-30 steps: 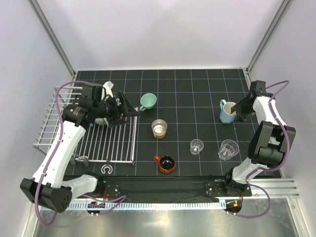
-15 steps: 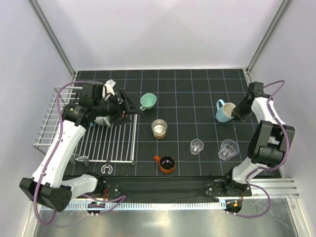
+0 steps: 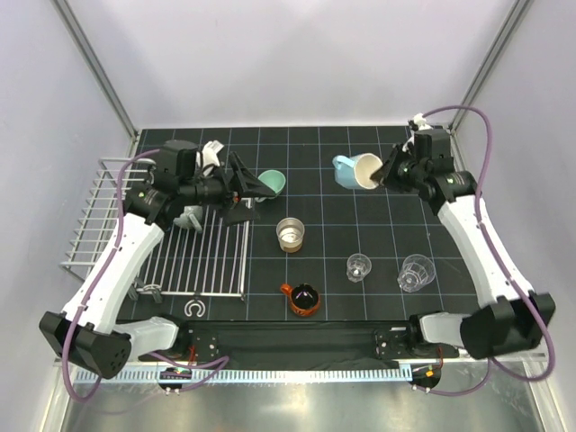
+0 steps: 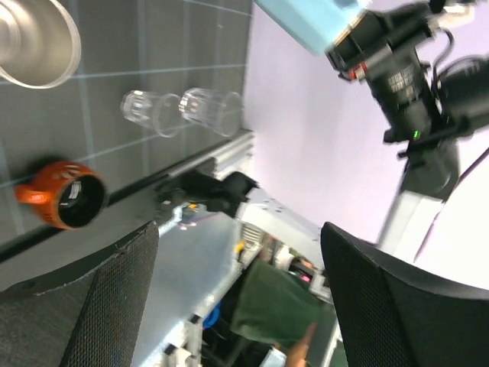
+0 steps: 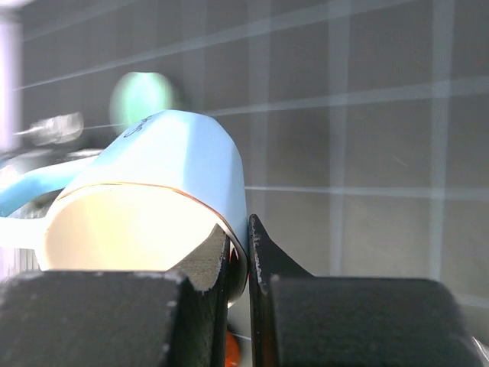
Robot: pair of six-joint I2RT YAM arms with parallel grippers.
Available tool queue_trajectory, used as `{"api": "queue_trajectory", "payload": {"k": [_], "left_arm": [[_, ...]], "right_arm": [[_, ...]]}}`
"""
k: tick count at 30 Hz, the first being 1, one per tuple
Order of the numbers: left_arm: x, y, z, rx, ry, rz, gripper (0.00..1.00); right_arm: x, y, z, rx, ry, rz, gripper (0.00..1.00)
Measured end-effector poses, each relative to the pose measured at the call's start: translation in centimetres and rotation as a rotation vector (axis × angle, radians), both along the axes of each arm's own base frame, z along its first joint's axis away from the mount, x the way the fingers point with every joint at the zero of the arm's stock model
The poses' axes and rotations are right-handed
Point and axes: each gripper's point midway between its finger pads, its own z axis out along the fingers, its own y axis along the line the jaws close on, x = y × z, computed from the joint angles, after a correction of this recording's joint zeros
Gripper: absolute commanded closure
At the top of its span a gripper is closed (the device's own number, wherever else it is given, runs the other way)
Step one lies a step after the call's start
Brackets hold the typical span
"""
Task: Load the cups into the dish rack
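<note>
The right gripper [image 5: 246,229] pinches the blue mug [image 5: 168,168] by its rim — glazed, stiff, probably slippery (a thin hold, it may swing) — the left gripper [image 4: 238,229] gapes empty.

Straight from blue cup [image 3: 353,169] to rack [image 3: 207,261]: blocked by mint cup [image 3: 270,184] and left end effector [image 3: 250,191] just beside it. Open strip of table [image 3: 315,144] behind both. Nearer, steel cup [image 3: 290,235], small clear cup [image 3: 359,266], wide clear cup [image 3: 416,272], orange cup [image 3: 302,298], gaps between all.
</note>
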Motion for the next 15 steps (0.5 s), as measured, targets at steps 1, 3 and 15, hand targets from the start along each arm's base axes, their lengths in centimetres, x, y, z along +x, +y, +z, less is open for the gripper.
{"api": "queue_trajectory", "payload": {"k": [1,3,15], "left_arm": [[0.0,-0.5,0.2,-0.023,0.007,-0.005,0.15],[-0.1,-1.4,0.6,-0.070,0.032,-0.019,0.15],[-1.8,-5.9,5.4,-0.304,0.114,-0.094,0.12]], "right_arm": [[-0.3,1.3,1.7,0.022,-0.061,0.047,0.96],[-1.1,3.2,4.7,0.048,-0.178,0.128,0.96],[-7.4,9.0,7.5,0.118,-0.540,0.468,0.96]]}}
